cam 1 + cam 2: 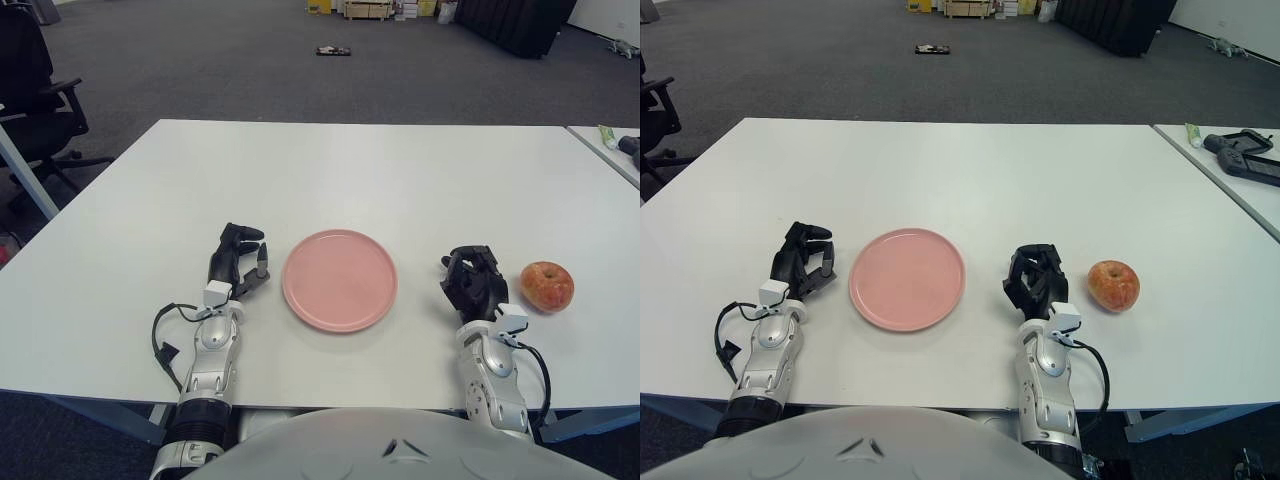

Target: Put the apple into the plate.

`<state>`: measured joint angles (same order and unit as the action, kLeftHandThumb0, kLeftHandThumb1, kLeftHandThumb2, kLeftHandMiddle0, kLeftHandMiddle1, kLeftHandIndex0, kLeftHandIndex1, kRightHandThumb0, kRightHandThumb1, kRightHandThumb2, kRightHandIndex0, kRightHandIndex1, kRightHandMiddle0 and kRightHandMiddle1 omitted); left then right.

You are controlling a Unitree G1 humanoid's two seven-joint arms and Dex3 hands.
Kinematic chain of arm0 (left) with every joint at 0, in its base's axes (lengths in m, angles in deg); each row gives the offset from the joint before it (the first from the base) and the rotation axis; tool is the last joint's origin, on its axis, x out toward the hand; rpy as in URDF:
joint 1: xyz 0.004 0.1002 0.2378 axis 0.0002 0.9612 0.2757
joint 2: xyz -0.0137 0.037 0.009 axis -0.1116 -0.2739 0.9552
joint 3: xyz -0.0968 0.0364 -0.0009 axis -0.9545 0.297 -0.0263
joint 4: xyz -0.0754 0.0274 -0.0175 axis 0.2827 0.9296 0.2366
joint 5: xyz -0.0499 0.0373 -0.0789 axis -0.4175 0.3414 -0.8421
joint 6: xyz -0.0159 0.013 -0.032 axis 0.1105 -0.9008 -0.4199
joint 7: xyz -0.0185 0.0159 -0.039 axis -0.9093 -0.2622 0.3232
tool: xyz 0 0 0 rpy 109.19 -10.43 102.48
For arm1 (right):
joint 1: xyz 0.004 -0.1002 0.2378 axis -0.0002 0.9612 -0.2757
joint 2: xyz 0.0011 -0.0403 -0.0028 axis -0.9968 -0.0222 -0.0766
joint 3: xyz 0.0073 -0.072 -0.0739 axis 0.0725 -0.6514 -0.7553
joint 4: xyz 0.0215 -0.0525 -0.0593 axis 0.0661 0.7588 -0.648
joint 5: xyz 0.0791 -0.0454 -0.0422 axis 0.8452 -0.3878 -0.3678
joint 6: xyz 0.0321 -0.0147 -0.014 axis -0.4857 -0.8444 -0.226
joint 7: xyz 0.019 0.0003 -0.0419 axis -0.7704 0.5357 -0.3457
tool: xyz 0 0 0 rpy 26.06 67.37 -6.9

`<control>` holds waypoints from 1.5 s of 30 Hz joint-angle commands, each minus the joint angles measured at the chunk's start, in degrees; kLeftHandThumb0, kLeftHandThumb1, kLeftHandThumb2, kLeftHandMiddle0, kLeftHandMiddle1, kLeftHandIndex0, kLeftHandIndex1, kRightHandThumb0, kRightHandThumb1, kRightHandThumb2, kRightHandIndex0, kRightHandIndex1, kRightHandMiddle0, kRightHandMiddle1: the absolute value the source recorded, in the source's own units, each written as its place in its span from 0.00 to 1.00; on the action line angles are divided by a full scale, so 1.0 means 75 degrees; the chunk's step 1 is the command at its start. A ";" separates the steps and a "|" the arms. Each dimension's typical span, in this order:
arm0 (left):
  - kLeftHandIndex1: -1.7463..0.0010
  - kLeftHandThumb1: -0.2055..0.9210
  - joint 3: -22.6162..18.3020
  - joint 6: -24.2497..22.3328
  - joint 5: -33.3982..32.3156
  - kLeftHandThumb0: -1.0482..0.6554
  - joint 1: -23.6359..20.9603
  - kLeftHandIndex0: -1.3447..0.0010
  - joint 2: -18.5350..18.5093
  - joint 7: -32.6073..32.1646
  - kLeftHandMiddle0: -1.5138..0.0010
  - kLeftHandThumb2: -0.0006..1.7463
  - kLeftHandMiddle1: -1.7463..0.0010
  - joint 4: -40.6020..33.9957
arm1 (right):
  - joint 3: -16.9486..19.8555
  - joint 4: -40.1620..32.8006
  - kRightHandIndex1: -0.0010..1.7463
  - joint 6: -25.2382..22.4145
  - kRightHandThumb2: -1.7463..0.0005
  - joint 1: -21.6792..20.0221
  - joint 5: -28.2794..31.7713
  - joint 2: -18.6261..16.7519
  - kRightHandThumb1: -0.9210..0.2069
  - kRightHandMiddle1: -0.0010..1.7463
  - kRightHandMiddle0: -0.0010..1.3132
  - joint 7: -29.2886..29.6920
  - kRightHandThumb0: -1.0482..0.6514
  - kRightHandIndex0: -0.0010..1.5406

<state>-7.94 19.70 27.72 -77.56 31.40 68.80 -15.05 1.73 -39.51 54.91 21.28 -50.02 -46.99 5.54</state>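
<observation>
the apple (546, 286) sits on the white table (340, 170), at 3 o'clock from the pink plate (339, 279) and well apart from it. the right hand (474, 279) is between them, fingers curled, holding nothing. the left hand (237, 260), at 9 o'clock of the plate, is also curled and empty.
</observation>
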 commanded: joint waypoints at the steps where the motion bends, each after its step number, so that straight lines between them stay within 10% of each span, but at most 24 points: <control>1: 0.00 0.73 -0.0019 -0.0024 -0.0003 0.38 -0.0034 0.71 -0.0033 0.0003 0.57 0.54 0.09 -0.0049 | -0.0021 -0.0104 0.78 0.0014 0.50 -0.0068 -0.0014 -0.0227 0.23 1.00 0.26 0.0045 0.39 0.35; 12: 0.00 0.73 -0.0018 -0.0015 0.0023 0.38 -0.0024 0.72 -0.0038 -0.0008 0.57 0.54 0.10 -0.0047 | -0.0118 0.0204 0.78 0.0797 0.51 -0.0076 -0.0907 -0.0078 0.21 1.00 0.26 0.0393 0.39 0.36; 27: 0.00 0.73 -0.0004 -0.0011 0.0011 0.38 -0.0004 0.72 -0.0016 0.0008 0.58 0.54 0.10 -0.0057 | -0.0344 0.1105 0.80 0.2855 0.58 -0.0316 -0.5689 0.0718 0.13 1.00 0.21 0.3991 0.40 0.31; 35: 0.00 0.73 -0.0004 0.0043 -0.0005 0.38 -0.0015 0.72 -0.0017 0.0022 0.57 0.54 0.11 -0.0024 | -0.0347 0.1584 0.70 0.2909 0.69 -0.0747 -0.7083 0.1505 0.01 1.00 0.14 0.5461 0.41 0.11; 39: 0.00 0.73 0.0001 0.0043 0.0015 0.38 -0.0015 0.71 -0.0012 0.0002 0.56 0.54 0.10 -0.0017 | -0.0444 0.1652 0.45 0.2336 0.53 -0.0841 -0.7908 0.1579 0.12 0.67 0.03 0.6500 0.28 0.02; 45: 0.00 0.73 0.0015 0.0050 0.0076 0.38 -0.0019 0.71 -0.0004 -0.0050 0.56 0.55 0.10 -0.0005 | -0.0411 0.1102 0.06 0.0564 0.55 -0.0570 -0.8406 0.1143 0.23 0.29 0.00 0.6731 0.18 0.00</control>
<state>-7.85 19.79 27.86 -77.36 31.52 68.76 -15.06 -1.39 -29.33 65.27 16.80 -111.43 -36.55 55.58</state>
